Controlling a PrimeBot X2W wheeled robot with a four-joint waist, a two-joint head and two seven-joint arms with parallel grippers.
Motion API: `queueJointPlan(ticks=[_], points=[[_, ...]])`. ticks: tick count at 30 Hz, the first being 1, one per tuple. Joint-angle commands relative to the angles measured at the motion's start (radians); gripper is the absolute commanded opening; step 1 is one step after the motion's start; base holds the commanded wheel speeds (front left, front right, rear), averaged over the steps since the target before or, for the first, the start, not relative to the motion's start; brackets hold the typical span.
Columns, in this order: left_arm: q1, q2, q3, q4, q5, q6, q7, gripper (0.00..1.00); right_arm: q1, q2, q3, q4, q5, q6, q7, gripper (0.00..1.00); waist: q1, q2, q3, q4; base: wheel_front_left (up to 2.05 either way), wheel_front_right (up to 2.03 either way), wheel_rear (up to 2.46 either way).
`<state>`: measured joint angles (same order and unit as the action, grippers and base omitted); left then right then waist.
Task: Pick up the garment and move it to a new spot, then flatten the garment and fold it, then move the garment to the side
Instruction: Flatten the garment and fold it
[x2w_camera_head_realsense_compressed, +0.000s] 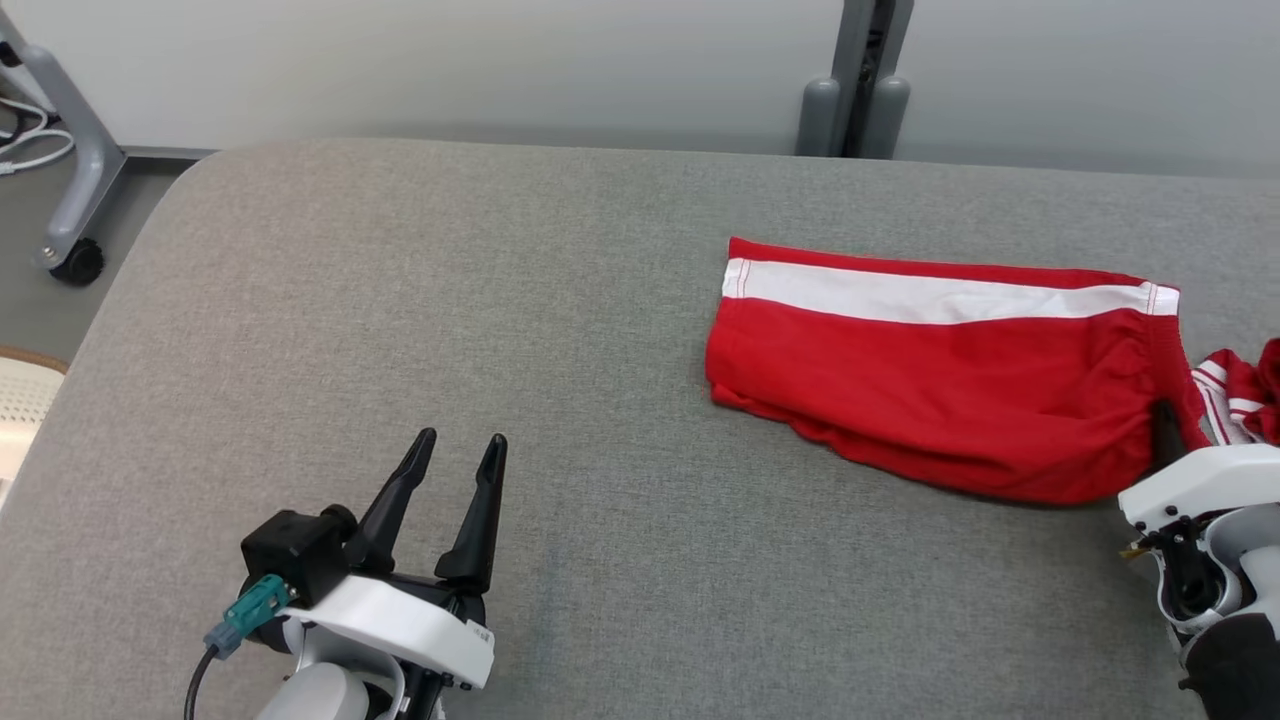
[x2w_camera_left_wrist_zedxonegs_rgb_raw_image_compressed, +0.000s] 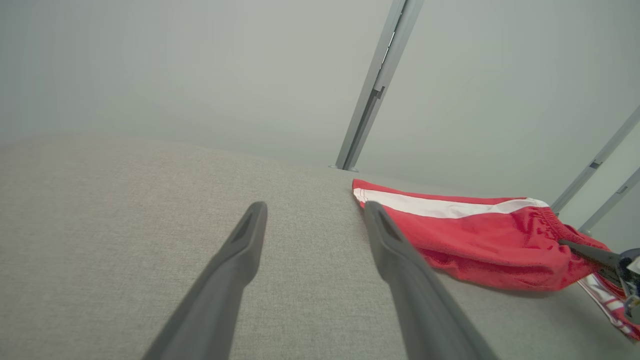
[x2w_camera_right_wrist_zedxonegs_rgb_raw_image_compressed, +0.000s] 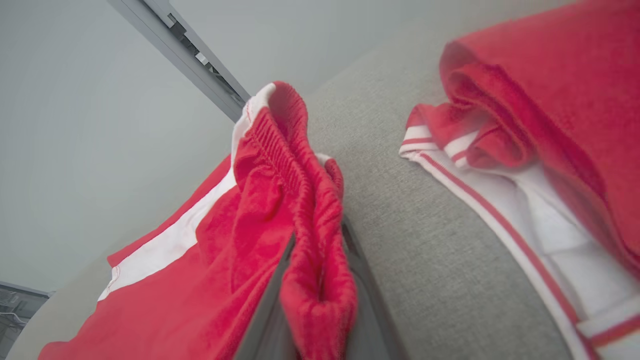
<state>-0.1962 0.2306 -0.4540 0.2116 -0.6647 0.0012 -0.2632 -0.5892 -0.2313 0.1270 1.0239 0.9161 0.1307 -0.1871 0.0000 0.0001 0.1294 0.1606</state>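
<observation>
- Handling: the shorts (x2w_camera_head_realsense_compressed: 930, 400) appear to be thin, light knit cloth. Expect them to be limp, to sag from any single hold and to drag along the counter (x2w_camera_head_realsense_compressed: 500, 300) if lifted low. They are not fragile. The grey woven counter covering will probably add some friction.
- Hold point: the gathered elastic waistband (x2w_camera_right_wrist_zedxonegs_rgb_raw_image_compressed: 295, 165) is the thickest and firmest edge, so it suits a pinch. A second hold at the opposite, hemmed end would likely keep the cloth spread during a move.
- Right gripper (x2w_camera_right_wrist_zedxonegs_rgb_raw_image_compressed: 320, 235): the jaws are pressed nearly together, pinching a bunched section of the waistband. In the head view, one dark finger (x2w_camera_head_realsense_compressed: 1165, 425) meets the near right corner of the shorts.
- Left gripper (x2w_camera_head_realsense_compressed: 462, 440): the jaws are spread wide and hold nothing. It hovers over bare counter, well apart from the shorts.
- Location: the shorts lie on the right half of the counter, waistband toward the robot's right.
- Appearance: bright red with one broad white stripe (x2w_camera_head_realsense_compressed: 940, 297) along the far edge. They lie as a folded, roughly rectangular stack; the near edge is uneven and shows more than one layer.
- Adjacent item: a second red garment (x2w_camera_head_realsense_compressed: 1240, 395) with white striped trim lies just beside the waistband. Judged risk: catching it in the same pinch.
</observation>
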Motion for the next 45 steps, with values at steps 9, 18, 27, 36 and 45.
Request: queueJointPlan(ticks=[9, 18, 27, 36, 45], points=[[0.017, -0.002, -0.009, -0.01, -0.004, 0.006, 0.004, 1.0, 0.007, 0.003, 0.037, -0.072, 0.021, 0.0, 0.017, 0.0, 0.0, -0.0001, -0.023, -0.047, 0.0, 0.0, 0.0], [0.005, -0.01, -0.019, 0.002, -0.01, 0.0, 0.006, 1.0, -0.002, 0.063, 0.099, -0.228, 0.106, 0.0, 0.105, 0.0, 0.0, -0.0001, -0.009, 0.026, 0.0, 0.0, 0.0], [-0.02, -0.042, -0.021, 0.025, -0.007, -0.017, 0.001, 1.0, -0.065, 0.093, 0.13, -0.205, 0.136, 0.0, 0.126, 0.0, 0.0, -0.0001, 0.029, 0.147, 0.0, 0.0, 0.0], [-0.017, -0.064, -0.008, 0.052, 0.004, -0.037, -0.001, 1.0, -0.124, 0.108, 0.164, -0.082, 0.118, 0.0, 0.1, 0.0, 0.0, -0.0001, 0.037, 0.211, 0.0, 0.0, 0.0], [-0.006, -0.062, 0.005, 0.062, 0.016, -0.04, -0.001, 1.0, -0.143, 0.128, 0.213, -0.048, 0.122, 0.0, 0.075, 1.0, 0.0, -0.0001, 0.019, 0.176, 0.0, 0.0, 0.0]])
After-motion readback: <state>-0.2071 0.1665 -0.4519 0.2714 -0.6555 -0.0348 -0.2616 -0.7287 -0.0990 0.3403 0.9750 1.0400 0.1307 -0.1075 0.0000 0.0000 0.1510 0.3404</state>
